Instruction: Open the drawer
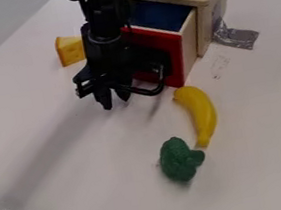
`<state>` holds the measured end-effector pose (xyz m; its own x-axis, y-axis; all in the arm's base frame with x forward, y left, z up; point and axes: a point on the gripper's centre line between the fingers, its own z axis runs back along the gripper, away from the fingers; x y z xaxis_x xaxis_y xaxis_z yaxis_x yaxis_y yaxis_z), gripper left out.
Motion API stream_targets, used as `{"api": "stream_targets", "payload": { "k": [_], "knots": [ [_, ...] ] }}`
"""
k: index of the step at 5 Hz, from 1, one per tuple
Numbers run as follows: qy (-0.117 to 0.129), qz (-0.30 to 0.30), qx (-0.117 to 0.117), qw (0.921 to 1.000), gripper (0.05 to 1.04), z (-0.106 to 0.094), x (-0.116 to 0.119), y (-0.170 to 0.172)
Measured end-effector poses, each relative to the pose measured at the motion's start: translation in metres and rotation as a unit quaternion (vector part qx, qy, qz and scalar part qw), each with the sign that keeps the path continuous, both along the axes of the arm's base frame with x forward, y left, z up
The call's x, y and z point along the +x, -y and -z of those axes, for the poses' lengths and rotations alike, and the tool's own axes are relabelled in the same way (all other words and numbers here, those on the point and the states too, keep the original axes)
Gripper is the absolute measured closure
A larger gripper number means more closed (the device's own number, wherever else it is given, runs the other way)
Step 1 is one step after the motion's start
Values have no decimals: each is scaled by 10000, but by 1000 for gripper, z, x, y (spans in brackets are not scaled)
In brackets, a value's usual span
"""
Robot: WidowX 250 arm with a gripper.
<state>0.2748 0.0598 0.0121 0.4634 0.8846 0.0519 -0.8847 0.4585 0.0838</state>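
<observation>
Drawer partly open, upper centre of the frame.
The pincer hangs at its red front, tips slightly spread. Pulled further, that front could knock the banana just beside its lower corner; a crooked tug might jam it.

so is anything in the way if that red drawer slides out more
Possibly the banana: its upper tip lies just off the lower right corner, as seen here, of the partly open drawer's red front. The end effector also hangs in front of it.
</observation>
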Motion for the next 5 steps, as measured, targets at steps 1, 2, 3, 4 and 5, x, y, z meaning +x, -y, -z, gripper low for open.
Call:
{"api": "stream_targets", "payload": {
  "k": [1,2,3,4,5],
  "knots": [
    [-16,16,-1,10000,677,1,-5,1],
    [3,66,-3,10000,632,1,-6,1],
    [-104,565,-94,9983,321,2,-8,6],
    [-116,701,-148,9974,89,-1,-5,7],
    [-127,1022,-199,9945,84,-14,6,6]
  ]
}}
